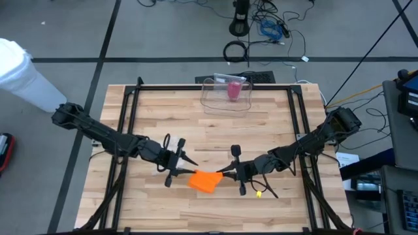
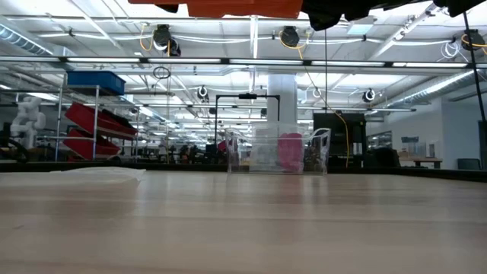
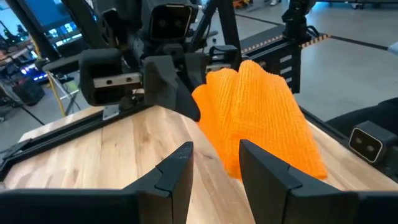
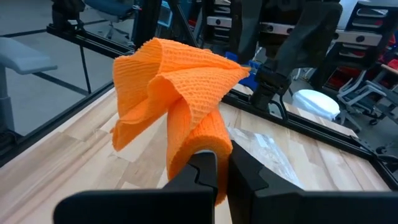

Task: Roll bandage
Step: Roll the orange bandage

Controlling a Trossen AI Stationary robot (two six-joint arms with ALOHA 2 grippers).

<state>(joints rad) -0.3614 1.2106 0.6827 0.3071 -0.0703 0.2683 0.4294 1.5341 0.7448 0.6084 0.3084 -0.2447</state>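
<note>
Wooden tabletop (image 1: 215, 209) runs out to a clear box (image 1: 226, 93) at its far edge. Nearest, the right gripper (image 1: 230, 172) has its jaws clamped on the orange bandage (image 1: 204, 181), lifted clear. The left gripper (image 1: 186, 163) stands beside, jaws apart. Loose folds could unravel or slip. How firmly the cloth is gripped stays hidden.

Sitting at the upper middle of the high view, on the far edge of the wooden table (image 1: 215, 130): a clear plastic container (image 1: 226, 96) holding a pink object (image 1: 233, 90). Lying coiled above it on the grey floor: black cables (image 1: 261, 29). Standing at upper left: a white cylinder (image 1: 23, 75).
</note>
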